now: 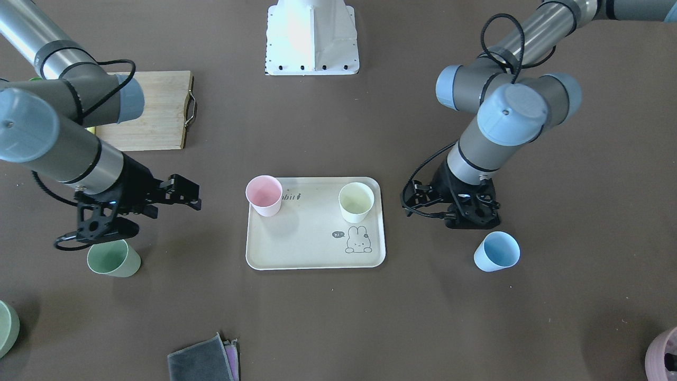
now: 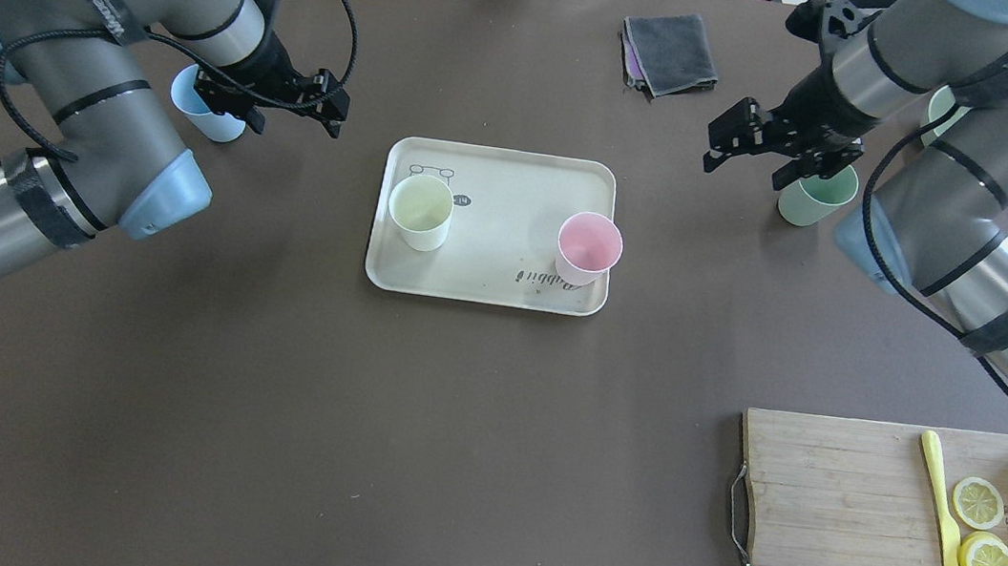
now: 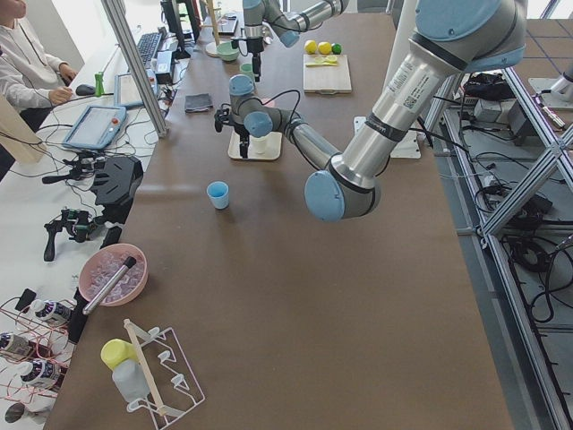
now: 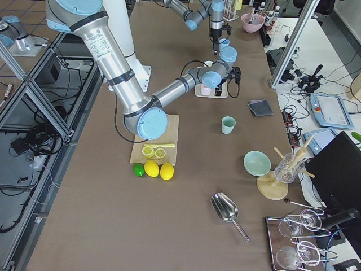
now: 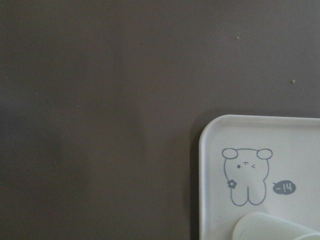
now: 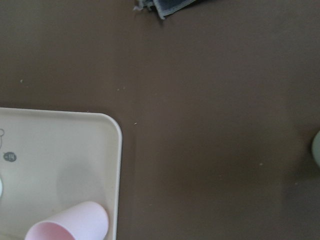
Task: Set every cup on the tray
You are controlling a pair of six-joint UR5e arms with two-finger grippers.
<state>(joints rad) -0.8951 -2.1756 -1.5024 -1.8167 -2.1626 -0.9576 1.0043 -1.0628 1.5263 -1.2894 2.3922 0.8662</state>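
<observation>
The cream-beige tray (image 2: 498, 176) with the bunny drawing lies mid-table. On it stand the cream white cup (image 2: 419, 212) and the pink cup (image 2: 589, 248). The light blue cup (image 2: 203, 111) stands on the table left of the tray, partly behind my left arm. The sage green cup (image 2: 817, 198) stands on the table right of the tray. My left gripper (image 2: 331, 106) is open and empty between the blue cup and the tray. My right gripper (image 2: 731, 140) is open and empty just left of the green cup. The wrist views show the tray's corners (image 5: 260, 150) (image 6: 60, 150) but no fingers.
A wooden cutting board (image 2: 840, 526) with lemon slices and a yellow knife lies at the near right, lemons beside it. A grey cloth (image 2: 672, 49) lies beyond the tray. A pale green dish (image 1: 5, 325) and a mauve pot (image 1: 664, 352) sit at the far corners.
</observation>
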